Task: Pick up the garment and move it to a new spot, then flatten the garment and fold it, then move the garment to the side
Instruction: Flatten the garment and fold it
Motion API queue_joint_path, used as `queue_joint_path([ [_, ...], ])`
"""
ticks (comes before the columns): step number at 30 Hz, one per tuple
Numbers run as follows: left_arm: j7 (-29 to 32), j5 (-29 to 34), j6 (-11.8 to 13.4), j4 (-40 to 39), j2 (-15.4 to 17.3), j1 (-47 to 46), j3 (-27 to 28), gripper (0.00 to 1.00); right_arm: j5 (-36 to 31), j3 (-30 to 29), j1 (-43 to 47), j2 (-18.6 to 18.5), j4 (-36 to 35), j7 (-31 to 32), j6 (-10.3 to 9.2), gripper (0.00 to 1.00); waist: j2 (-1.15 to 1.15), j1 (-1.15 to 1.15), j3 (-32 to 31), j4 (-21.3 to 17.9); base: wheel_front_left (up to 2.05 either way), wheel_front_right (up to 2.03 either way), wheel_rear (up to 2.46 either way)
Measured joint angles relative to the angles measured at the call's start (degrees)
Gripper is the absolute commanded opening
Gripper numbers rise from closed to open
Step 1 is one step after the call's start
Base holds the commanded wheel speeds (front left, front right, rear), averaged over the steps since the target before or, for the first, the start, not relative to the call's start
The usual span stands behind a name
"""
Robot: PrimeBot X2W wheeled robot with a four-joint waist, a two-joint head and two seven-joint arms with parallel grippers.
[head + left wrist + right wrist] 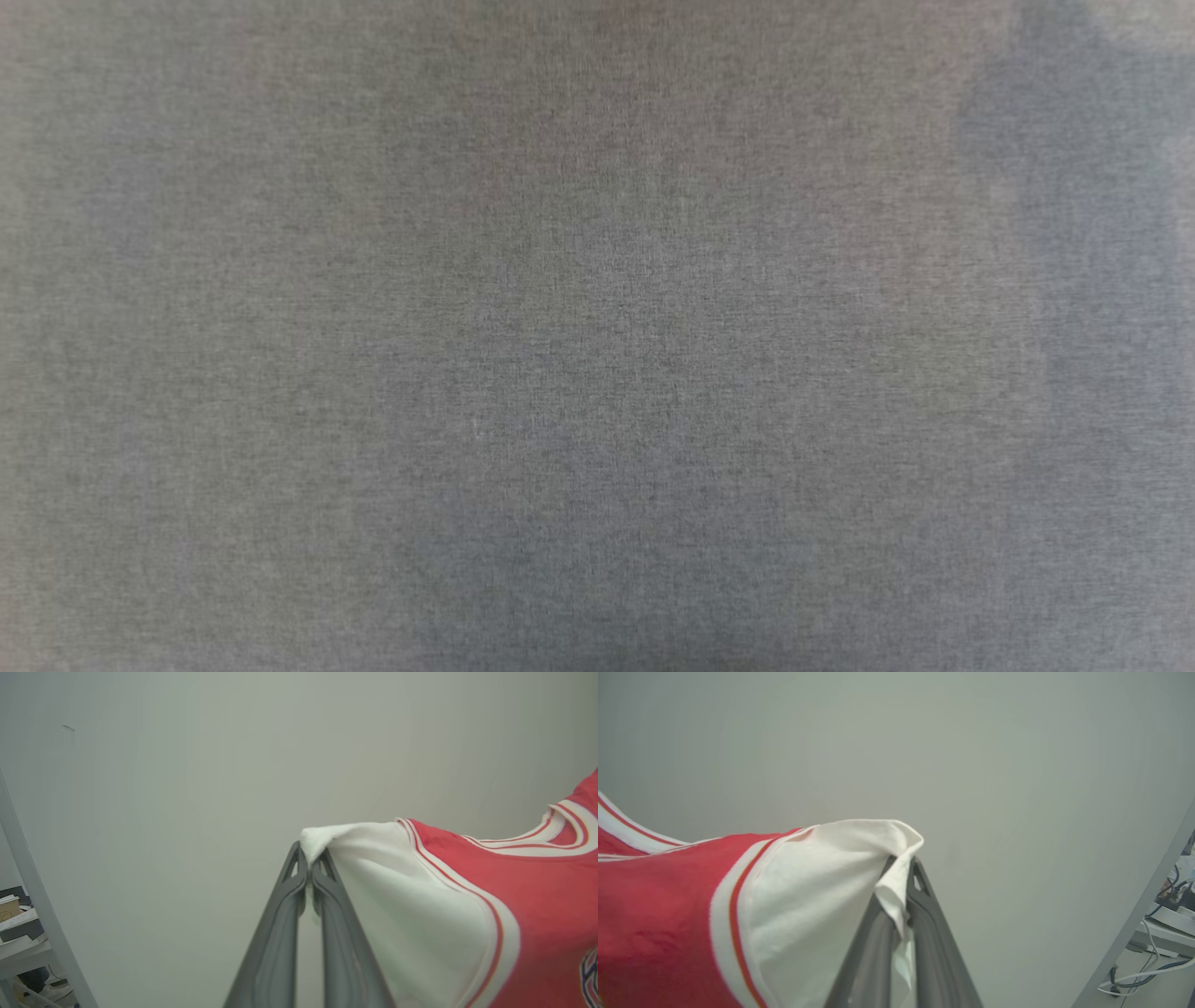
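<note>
One garment point(514, 896) hangs between two grippers. The left gripper point(309, 858) is pinched tight on the tip of one white sleeve point(397, 896). The right gripper point(901, 868) clamps the other white sleeve point(817, 882). The red body spans between them, against a pale wall point(187, 788).

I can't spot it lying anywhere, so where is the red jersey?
In both wrist views the jersey hangs before a pale wall: the left hand pinches one white sleeve, the right hand the other.
</note>
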Motion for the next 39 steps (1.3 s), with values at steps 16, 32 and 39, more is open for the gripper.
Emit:
queue_joint_path([
  [16, -6.2, 0.5, -4.2, 10.3, -2.9, 4.3, 0.2, 0.0, 4.9, 10.2, 0.0, 4.3, 13.7, -12.0, 0.0, 0.0, 0.0, 0.0, 2.5, 0.0, 0.0, 0.0, 0.0],
  [32, -6.5, 1.5, 2.5, -13.5, 2.8, 51.4, 9.5, 0.0, 18.7, 22.8, 33.6, 0.4, 1.9, -17.7, 0.0, 0.0, 0.0, -0.01, -5.7, -1.0, 0.0, 0.0, 0.0],
  [39, -6.5, -0.3, 6.4, -19.8, 1.4, 71.9, 12.3, 0.0, 21.7, 21.2, 50.5, -2.7, -4.0, -18.0, 0.0, 0.0, 0.0, -0.02, -11.2, -1.1, 0.0, 0.0, 0.0],
])
